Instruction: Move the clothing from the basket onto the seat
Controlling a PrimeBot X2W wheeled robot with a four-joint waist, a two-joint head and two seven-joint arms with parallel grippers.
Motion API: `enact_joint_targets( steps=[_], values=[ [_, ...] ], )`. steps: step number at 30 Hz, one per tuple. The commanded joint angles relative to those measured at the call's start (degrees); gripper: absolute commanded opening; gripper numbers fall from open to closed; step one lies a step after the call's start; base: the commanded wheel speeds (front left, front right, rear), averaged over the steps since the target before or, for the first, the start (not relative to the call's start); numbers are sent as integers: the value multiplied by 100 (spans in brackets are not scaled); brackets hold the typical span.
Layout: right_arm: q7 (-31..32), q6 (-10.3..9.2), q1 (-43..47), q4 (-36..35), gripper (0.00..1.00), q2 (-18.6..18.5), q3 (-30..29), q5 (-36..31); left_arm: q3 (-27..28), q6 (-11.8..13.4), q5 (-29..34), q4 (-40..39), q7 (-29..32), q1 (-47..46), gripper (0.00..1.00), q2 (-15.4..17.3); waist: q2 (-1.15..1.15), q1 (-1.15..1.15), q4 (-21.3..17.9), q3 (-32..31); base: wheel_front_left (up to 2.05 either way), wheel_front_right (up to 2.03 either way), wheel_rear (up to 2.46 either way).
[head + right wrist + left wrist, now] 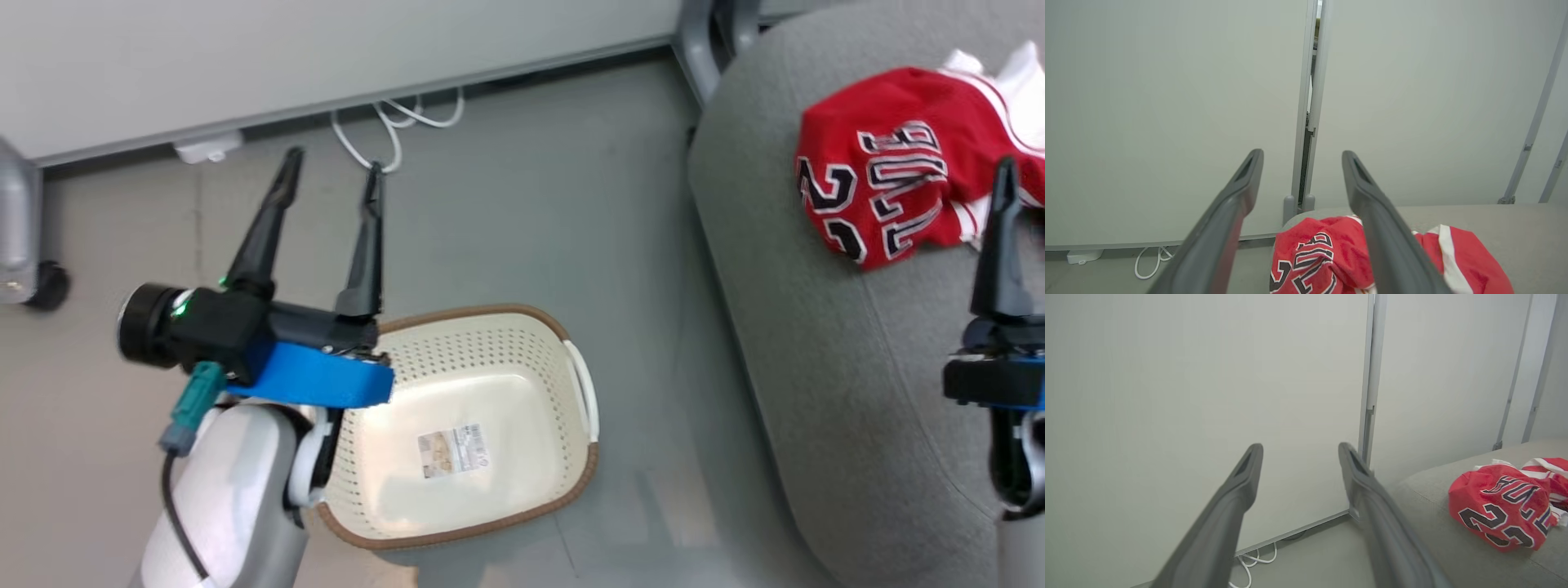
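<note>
The cream basket (571, 469) with its brown rim stands on the floor, holding nothing but a sticker. A crumpled red jersey (878, 175) with black "23" lies on the grey seat (824, 343); red and white shorts (1457, 261) lie beside it. The jersey (1498, 504) and the seat (1437, 514) lie at the right of the left wrist view, and the jersey (1316, 255) lies low in the right wrist view. My left gripper (331, 167) hangs open over the basket's far left rim, fingers empty. My right gripper (1300, 157) is open above the clothing, holding nothing.
A pale wall panel (286, 57) runs along the back, with white cables (392, 122) and a white power block (208, 149) on the floor beneath it. A metal leg with a castor (37, 282) stands at far left. Grey floor lies between basket and seat.
</note>
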Motion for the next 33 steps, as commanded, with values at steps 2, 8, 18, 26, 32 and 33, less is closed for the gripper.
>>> enact_joint_targets(
  steps=[2,8,18,26,32,33],
  values=[
    [-5,1,56,-22,100,54,126,-29,281,13,108,-70,-24,181,100,-77,0,1,308,-275,0,0,0],
    [-5,1,105,109,100,209,451,-59,1016,-34,314,-133,-20,651,100,-305,0,1,579,-546,0,0,0],
    [-4,1,465,604,100,400,728,-63,1585,-358,561,237,-20,1202,100,-598,0,1,854,-884,0,0,0],
    [-4,1,780,1016,100,496,780,-2,1652,-645,570,559,-20,1478,100,-723,0,1,878,-1083,0,0,0],
    [-5,1,1001,1174,100,546,774,30,1662,-746,584,712,-21,1638,100,-765,0,1,855,-1216,0,0,0],
    [-5,1,1038,1192,100,556,766,32,1664,-756,586,727,-20,1658,100,-770,0,1,854,-1245,0,0,0]
  ],
)
